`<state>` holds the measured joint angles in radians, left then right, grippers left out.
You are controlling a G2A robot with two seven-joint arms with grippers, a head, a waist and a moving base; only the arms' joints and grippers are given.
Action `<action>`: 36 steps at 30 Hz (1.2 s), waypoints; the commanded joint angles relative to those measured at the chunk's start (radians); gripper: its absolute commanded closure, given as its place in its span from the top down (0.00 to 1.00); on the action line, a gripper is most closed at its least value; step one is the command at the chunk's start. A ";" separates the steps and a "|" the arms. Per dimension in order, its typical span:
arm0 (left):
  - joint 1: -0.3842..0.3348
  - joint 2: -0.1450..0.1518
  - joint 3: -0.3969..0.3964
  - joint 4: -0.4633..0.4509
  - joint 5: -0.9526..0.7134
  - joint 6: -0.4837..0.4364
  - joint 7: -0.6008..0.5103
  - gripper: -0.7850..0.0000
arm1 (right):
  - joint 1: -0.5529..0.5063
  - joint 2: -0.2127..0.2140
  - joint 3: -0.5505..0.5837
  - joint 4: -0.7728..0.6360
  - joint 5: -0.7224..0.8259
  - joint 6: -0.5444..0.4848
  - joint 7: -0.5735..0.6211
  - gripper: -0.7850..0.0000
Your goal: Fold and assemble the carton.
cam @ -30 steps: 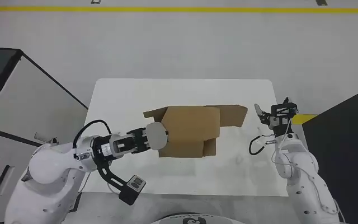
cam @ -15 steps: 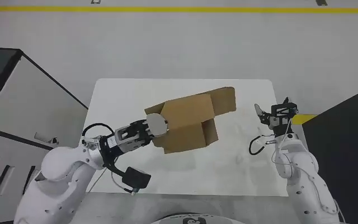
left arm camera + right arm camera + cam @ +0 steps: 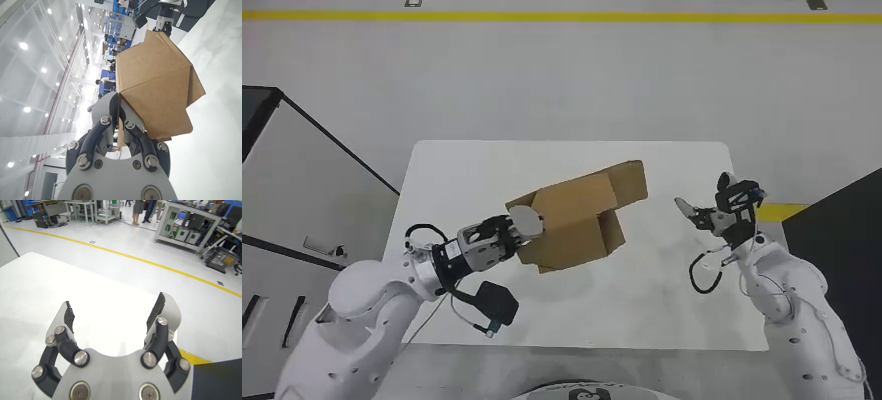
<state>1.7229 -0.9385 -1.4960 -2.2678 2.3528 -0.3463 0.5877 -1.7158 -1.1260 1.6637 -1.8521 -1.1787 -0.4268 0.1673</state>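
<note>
White table (image 3: 672, 300) underneath, left gripper (image 3: 118, 108) close in, pinching a wall edge of the half-folded cardboard carton (image 3: 582, 215). Carton tilted, roughly mid-table. Farther off near the table's edge, right gripper (image 3: 114, 299) spread wide, well apart from it.

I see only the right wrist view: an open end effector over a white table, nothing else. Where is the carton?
Observer: The brown cardboard carton is near the middle of the white table, in the top view.
Operator: Is the left end effector holding it?
Observer: Yes, the left end effector is shut on the edge of one panel.
Operator: Is it fully folded?
Observer: No, one flap sticks out toward the table's far edge.
</note>
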 commanded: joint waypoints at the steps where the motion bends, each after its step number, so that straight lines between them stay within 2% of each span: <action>1: 0.002 -0.001 0.005 0.007 -0.019 -0.016 -0.019 0.00 | 0.001 0.005 0.010 -0.007 0.029 -0.065 0.060 1.00; 3: 0.001 -0.001 0.006 0.007 -0.019 -0.021 -0.020 0.00 | 0.009 0.010 0.023 -0.015 0.065 -0.116 0.119 1.00; 11: 0.003 -0.002 0.014 0.014 -0.035 -0.025 -0.037 0.00 | 0.008 0.009 0.017 -0.010 0.087 -0.118 0.112 1.00; 15: 0.002 -0.005 0.018 0.019 -0.072 -0.035 -0.088 0.00 | 0.015 0.015 0.022 0.007 0.159 -0.202 0.153 1.00; 18: -0.002 -0.004 0.016 0.019 -0.062 -0.048 -0.101 0.00 | 0.025 0.024 0.038 0.026 0.253 -0.276 0.264 1.00; 23: -0.006 -0.002 0.012 0.022 -0.051 -0.062 -0.102 0.00 | 0.051 0.049 0.064 0.046 0.500 -0.384 0.516 1.00; 29: -0.006 -0.005 0.023 0.040 -0.142 -0.093 -0.118 0.00 | 0.080 0.080 0.083 0.042 0.762 -0.390 0.762 1.00; 36: -0.010 -0.007 0.024 0.042 -0.171 -0.098 -0.127 0.00 | 0.080 0.080 0.083 0.042 0.762 -0.390 0.762 1.00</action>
<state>1.7125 -0.9451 -1.4724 -2.2260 2.1821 -0.4438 0.4603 -1.6361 -1.0463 1.7463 -1.8105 -0.4179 -0.8163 0.9284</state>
